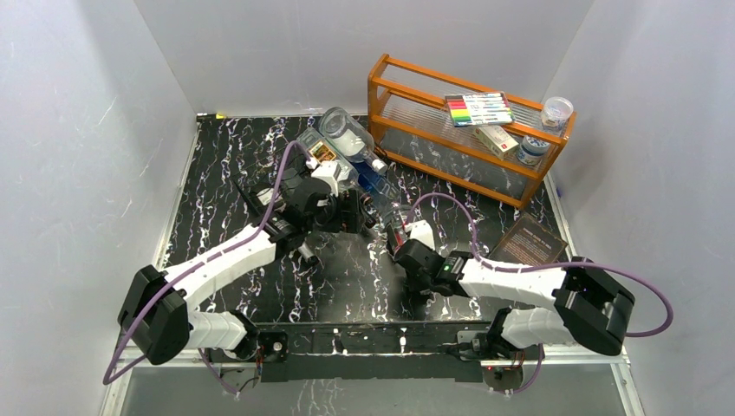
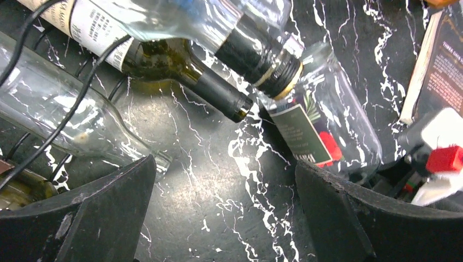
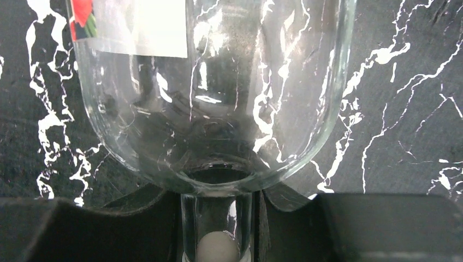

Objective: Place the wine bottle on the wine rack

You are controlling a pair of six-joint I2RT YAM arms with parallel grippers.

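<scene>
While the right gripper [image 3: 217,232] clamps the neck of the clear wine bottle [image 3: 218,98], which fills its wrist frame's centre, the left gripper [image 2: 224,213] stands spread and empty. The wine rack [image 2: 82,97], upper left in the left wrist frame, cradles other bottles [image 2: 164,60].

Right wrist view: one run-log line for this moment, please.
right gripper: shut on clear bottle at neck | left gripper: open, empty, near other bottles | status: clear bottle not yet racked
</scene>
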